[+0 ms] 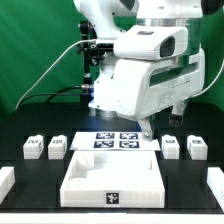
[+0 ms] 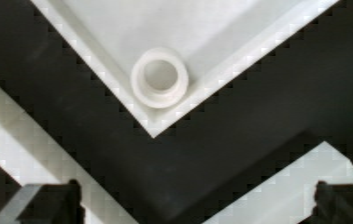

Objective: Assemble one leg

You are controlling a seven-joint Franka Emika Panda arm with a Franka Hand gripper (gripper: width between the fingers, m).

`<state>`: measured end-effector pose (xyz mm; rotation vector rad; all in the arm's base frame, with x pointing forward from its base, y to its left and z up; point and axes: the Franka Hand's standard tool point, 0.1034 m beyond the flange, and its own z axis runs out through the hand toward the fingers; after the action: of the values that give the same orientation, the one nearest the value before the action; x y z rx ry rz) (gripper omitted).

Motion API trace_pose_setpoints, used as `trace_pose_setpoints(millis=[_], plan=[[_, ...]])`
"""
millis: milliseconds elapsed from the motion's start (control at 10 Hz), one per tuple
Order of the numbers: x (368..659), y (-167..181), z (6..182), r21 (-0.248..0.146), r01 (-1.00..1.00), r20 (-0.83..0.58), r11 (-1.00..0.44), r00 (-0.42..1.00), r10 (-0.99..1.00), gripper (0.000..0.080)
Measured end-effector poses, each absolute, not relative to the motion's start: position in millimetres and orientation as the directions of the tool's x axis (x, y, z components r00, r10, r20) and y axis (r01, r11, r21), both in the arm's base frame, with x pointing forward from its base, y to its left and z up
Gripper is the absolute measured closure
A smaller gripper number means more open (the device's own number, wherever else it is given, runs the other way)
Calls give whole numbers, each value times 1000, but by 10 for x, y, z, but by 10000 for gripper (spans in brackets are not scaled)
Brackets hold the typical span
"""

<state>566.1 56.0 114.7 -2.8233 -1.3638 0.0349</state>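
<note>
Nearest to us lies the big white panel point(image 1: 110, 185), flat on the black table point(image 1: 30, 205), with a raised rim all around it. Just past it, farther away, is the marker board point(image 1: 115, 140) with its four tags. The arm point(image 1: 150, 60) hangs near the panel's near right corner, as the exterior view shows it.

The end effector point(image 2: 191, 205) is wide open. In the wrist view its two fingers point(image 2: 48, 202) stand far apart and nothing is between them. Below them that view shows a white corner, most likely the panel's, with a round hole point(image 2: 160, 78) in it.

No leg is held yet. The closest leg point(image 1: 171, 146) sits on the table just beside the marker board, on the exterior view's right. It is a little to the right of the fingertips, a little farther from us, and lower down. So the next move should go that way: right, a bit away from us, then down over the leg.

The other legs point(image 1: 58, 148) stand in the same row. One is farther to the right and two are on the exterior view's left, well apart from the end effector.

The leg is short and stubby, with its tag facing up. I cannot tell which way its long side runs — that matters for how the fingers must turn. There is only this one arm to do it.
</note>
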Motion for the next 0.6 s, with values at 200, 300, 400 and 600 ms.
trace_pose_setpoints(millis=[200,300,400,600], plan=[[5660,560,1144,-15,783,-18,-622,621,783,150],[5660,560,1144,-15,783,-18,-622,621,783,150],[5660,560,1144,-15,783,-18,-622,621,783,150],[5660,560,1144,-16,783,-18,-622,622,783,150]])
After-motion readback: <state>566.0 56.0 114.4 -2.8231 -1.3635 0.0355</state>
